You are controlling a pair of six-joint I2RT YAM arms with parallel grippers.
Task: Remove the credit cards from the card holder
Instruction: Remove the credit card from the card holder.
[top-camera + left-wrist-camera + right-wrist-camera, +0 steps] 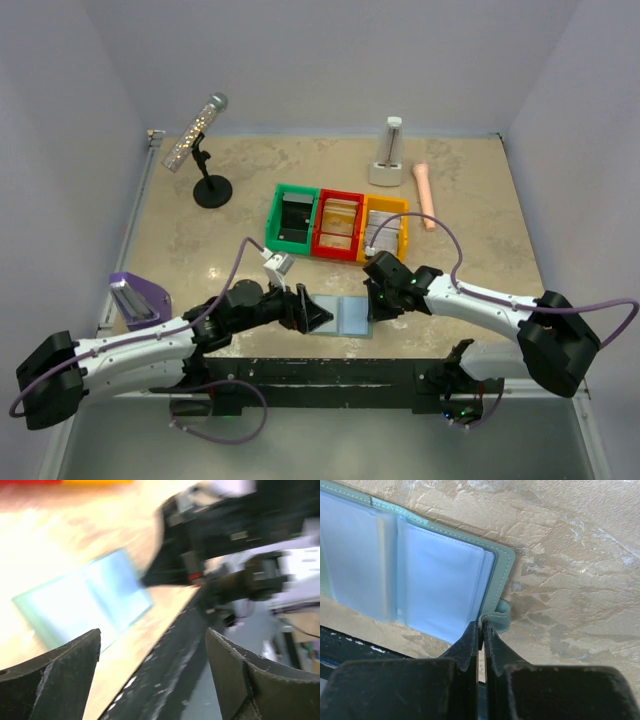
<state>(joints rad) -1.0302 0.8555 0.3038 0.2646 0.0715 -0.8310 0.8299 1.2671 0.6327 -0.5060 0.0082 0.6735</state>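
Right wrist view — card holder [440, 580] lies open — edge at the right claw [481, 626].

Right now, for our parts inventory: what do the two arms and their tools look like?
The left arm and right arm: white links, black joints, a purple cable each. The left tool and right tool: black, two wedge-shaped fingers.

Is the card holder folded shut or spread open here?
Spread open: the card holder lies flat on the table, both pale blue inner panels facing up, side by side.
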